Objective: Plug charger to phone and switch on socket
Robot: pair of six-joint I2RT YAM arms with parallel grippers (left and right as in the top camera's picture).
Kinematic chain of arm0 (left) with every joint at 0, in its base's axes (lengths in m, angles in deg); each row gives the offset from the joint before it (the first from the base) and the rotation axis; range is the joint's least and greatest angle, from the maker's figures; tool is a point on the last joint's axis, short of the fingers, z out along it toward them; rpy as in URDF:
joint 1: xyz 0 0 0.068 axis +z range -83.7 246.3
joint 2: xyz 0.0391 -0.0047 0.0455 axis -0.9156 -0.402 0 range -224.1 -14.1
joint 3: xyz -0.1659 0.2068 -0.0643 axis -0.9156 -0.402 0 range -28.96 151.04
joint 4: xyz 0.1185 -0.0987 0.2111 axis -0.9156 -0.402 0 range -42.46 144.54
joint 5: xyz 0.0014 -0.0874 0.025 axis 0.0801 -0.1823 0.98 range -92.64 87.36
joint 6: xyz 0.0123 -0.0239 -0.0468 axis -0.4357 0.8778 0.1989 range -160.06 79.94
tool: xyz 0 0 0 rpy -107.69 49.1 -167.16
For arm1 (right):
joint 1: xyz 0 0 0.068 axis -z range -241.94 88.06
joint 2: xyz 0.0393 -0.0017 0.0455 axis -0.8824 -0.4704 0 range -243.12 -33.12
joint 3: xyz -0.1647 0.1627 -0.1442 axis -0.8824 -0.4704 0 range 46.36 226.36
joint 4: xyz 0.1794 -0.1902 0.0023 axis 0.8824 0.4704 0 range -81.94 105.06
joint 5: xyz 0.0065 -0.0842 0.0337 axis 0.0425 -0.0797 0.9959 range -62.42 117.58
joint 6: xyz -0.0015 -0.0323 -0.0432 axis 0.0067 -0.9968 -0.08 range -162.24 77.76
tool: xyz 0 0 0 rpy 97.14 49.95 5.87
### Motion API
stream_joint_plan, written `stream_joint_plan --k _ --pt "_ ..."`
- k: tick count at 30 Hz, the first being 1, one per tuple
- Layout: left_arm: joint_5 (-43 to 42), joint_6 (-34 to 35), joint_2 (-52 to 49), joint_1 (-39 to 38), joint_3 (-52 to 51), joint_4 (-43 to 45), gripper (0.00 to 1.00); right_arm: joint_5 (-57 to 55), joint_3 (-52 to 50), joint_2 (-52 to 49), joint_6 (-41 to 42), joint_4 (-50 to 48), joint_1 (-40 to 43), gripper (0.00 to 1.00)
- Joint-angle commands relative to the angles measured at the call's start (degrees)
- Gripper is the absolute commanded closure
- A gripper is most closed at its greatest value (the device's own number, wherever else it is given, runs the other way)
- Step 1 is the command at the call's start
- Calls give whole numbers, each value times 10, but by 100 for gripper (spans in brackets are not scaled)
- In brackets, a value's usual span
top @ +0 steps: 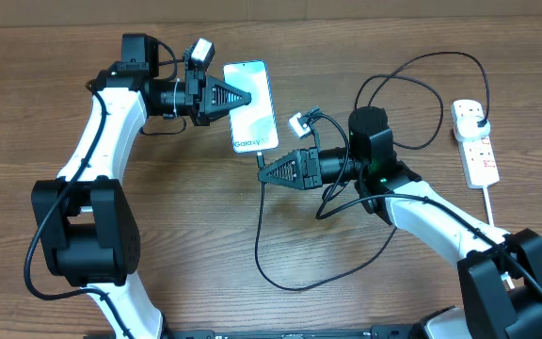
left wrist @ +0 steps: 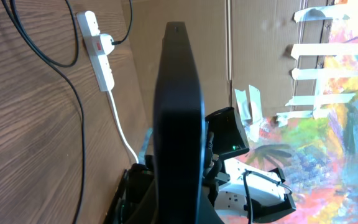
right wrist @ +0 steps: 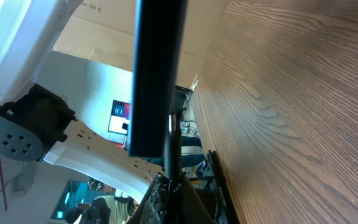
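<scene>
The phone (top: pixel 254 113) is held by its left long edge in the left gripper (top: pixel 243 97), whose jaws are closed on it. Its light-blue screen is turned up to the overhead camera. In the left wrist view it is seen edge-on as a dark slab, parallel to the table (top: pixel 205 235) and lifted clear of it.

The right gripper (top: pixel 262 172) is set just below the phone's "Galaxy" end. Its jaws are closed narrowly on the charger (top: pixel 280 278) near the connector tip. The tip is brought right up to that end of the phone, but whether it is seated in the port cannot be told. From there the thin black cable is looped across the wood below and to the right of the phone. It is then carried on to the socket (top: pixel 476 143).

The socket is laid flat well to the right of the phone, with small red switches showing. Its thick white cord (top: pixel 489 202) is led away from the end farther from the phone.

The table is a brown wood-grain surface. Behind the phone it is backed by a cardboard wall (left wrist: pixel 260 50), and beyond that a brightly painted sheet (left wrist: pixel 347 93) is fixed with strips of pale tape (left wrist: pixel 309 43). Past the phone in the right wrist view, a bright room is seen fairly clearly.
</scene>
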Motion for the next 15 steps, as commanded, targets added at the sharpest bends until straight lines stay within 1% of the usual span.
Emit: stream_joint_plan --k 1,15 --pt "-28 8 8 -5 12 1 96 7 0 9 2 -5 2 96" --pt "-28 8 8 0 12 12 96 16 0 9 2 -9 2 96"
